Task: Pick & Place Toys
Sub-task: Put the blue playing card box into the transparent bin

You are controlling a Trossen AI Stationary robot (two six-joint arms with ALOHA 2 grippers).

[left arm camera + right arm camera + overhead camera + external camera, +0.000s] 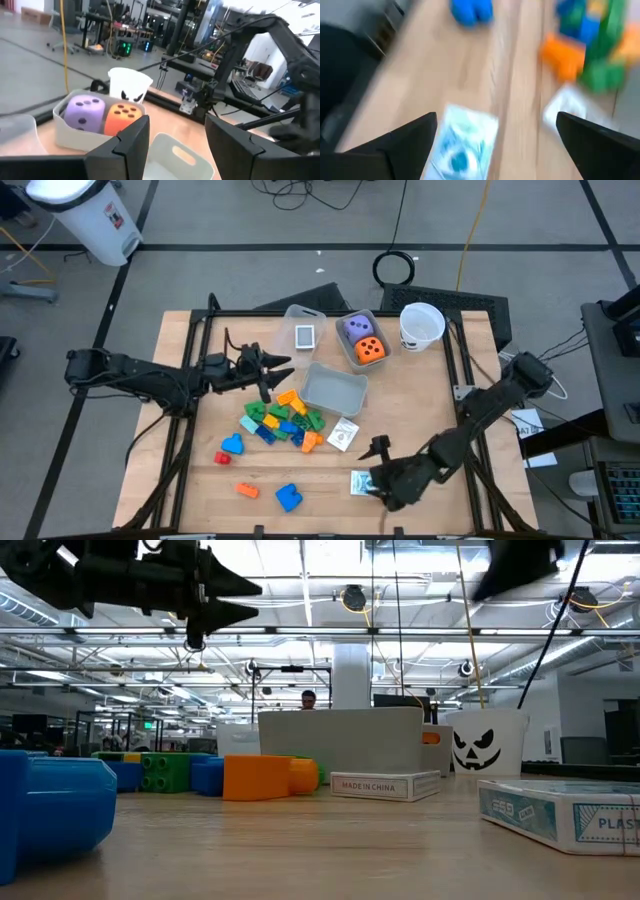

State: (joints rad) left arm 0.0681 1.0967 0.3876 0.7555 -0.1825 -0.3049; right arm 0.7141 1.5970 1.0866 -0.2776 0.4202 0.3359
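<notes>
Hovering low over the front of the table [200, 480], the right gripper [372, 480] had its fingers spread wide and empty, with a white patterned card [361, 482] lying on the wood just below them. Left of that card lay a blue block [288, 498] and an orange block [247, 491]. The left gripper [278, 366] hung above the table, jaws parted and holding nothing, just beside an empty grey bin [334, 389]. Below it sat the heap of building blocks [283, 420]. Farther back, a purple die [355, 328] and an orange die [370, 350] shared another bin.
</notes>
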